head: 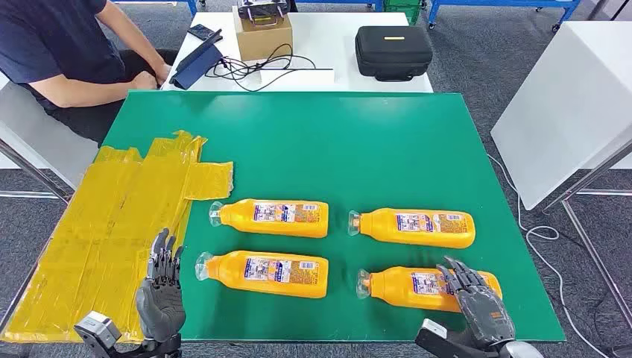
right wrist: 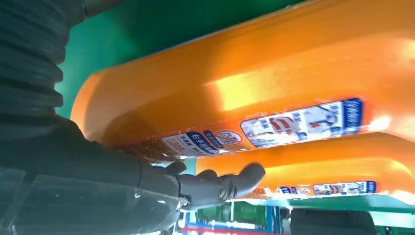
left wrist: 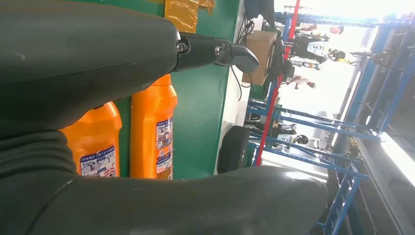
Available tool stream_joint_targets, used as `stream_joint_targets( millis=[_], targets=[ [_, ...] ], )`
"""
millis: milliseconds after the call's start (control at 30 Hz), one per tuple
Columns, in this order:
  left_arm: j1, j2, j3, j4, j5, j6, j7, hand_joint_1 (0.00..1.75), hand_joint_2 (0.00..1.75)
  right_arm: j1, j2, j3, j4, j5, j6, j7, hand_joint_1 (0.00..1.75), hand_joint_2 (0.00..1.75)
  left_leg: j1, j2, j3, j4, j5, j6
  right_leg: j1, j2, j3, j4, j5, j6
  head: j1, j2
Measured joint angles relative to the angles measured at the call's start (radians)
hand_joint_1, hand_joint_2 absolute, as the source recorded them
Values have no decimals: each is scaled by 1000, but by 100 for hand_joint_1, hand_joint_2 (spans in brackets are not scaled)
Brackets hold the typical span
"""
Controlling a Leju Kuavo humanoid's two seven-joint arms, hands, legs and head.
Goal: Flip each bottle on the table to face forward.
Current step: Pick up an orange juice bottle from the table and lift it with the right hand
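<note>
4 orange bottles (head: 272,217) lie on their sides in 2 rows on my green surface (head: 373,142). My right hand (head: 477,298) rests on the near right bottle (head: 417,287), not gripping it. My left hand (head: 160,287) hovers spread wide over yellow tape (head: 112,216).

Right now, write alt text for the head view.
Four orange bottles lie on their sides in two rows on a green table; the right hand rests on the near-right bottle, the left hand beside yellow tape.
</note>
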Motion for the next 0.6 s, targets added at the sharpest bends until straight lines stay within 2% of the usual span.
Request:
stream_joint_targets(
  millis=[400,533,600],
  targets=[
    [-10,6,-5,20,20,-10,0,0,0,-91,13,-22,128,58,-4,23,3,175,0,2,8,0,-2,0,0,2,-3,-1,-1,0,0,0],
    [-22,10,-7,33,23,-15,0,0,0,-93,14,-30,141,61,-1,23,172,175,0,1,9,0,-2,0,0,2,-2,-1,0,0,0,0],
    [-28,11,-8,39,27,-15,0,0,0,-92,13,-34,146,63,3,23,175,175,0,1,10,0,-2,0,0,2,-1,-1,0,0,0,0]
  ],
)
